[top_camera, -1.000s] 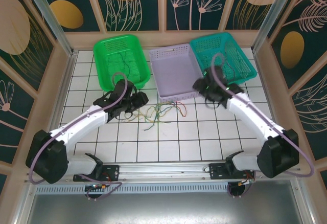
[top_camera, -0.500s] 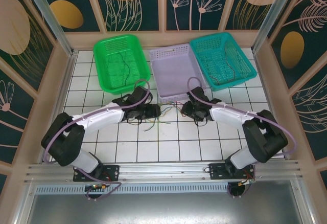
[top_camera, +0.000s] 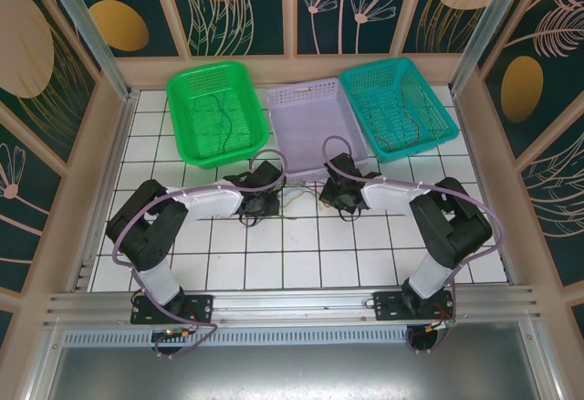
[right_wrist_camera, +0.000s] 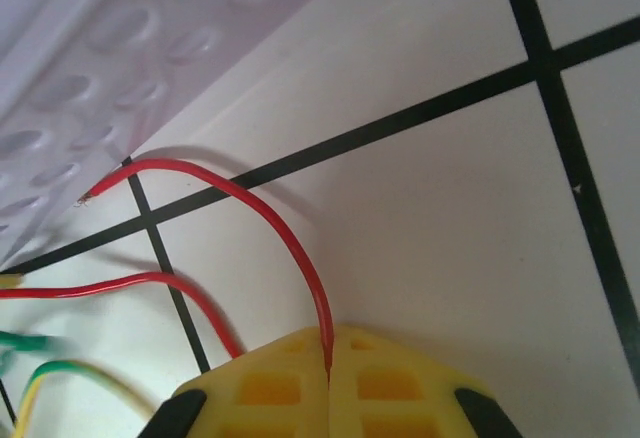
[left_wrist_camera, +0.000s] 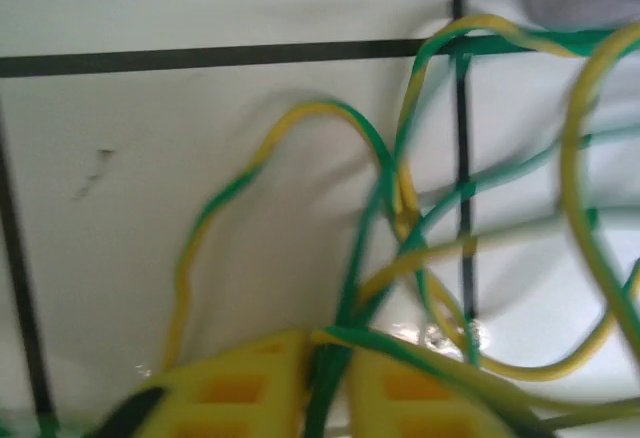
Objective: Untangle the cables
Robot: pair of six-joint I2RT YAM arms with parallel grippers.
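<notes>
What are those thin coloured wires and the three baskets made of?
The red wire and green-and-yellow wires look plastic-coated: smooth, glossy, bending freely; the red one's bare tip suggests metal inside. The green basket, lilac basket and teal basket seem moulded plastic: uniform colour, perforated walls.

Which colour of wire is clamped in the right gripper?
The red wire: it runs straight between the fingers of the shut right gripper. The green-and-yellow wires are pinched by the left gripper instead.
</notes>
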